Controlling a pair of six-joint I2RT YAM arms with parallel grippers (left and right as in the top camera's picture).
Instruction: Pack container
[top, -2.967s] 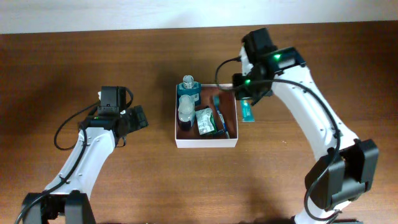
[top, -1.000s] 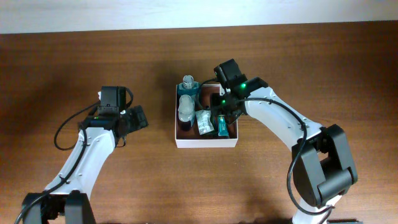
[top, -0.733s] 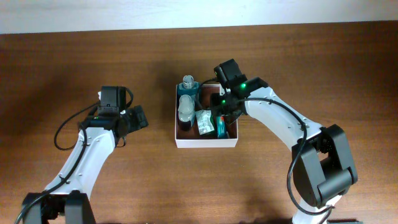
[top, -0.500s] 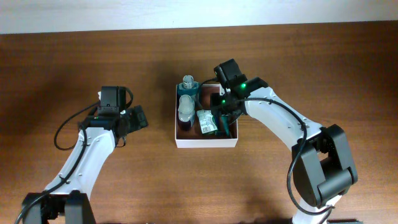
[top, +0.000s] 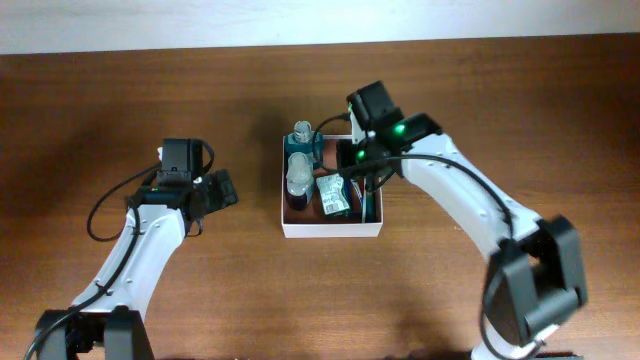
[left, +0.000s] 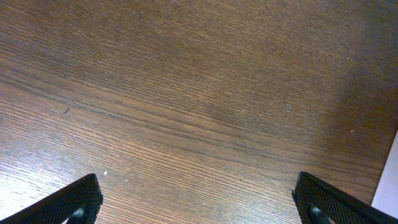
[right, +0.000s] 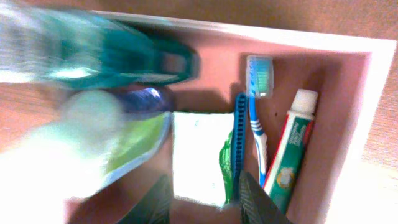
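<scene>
a: container position?
b: the container (top: 332, 230) is seen at the middle of the overhead frame, flat on the wooden table (top: 500, 90). the white walls are upright; the reddish-brown floor is partly covered.
a: contents noted?
b: in the right wrist view a toothpaste tube (right: 287, 158) is laid along the wall at the right of the frame. a toothbrush (right: 256, 112) is just beside it, bristles toward the top. a green-and-white packet (right: 198, 155) is found at centre. a teal bottle (right: 118, 59) and a clear bottle (right: 74, 143) are blurred at the left, so their poses cannot be told there.
a: right gripper?
b: the right gripper (right: 203, 199) is moving above the container, jaws parted, nothing gripped between them.
a: left gripper?
b: the left gripper (left: 199, 202) is spread wide over bare wood. it is seen at the left of the overhead frame, well apart from the container. nothing is held.
</scene>
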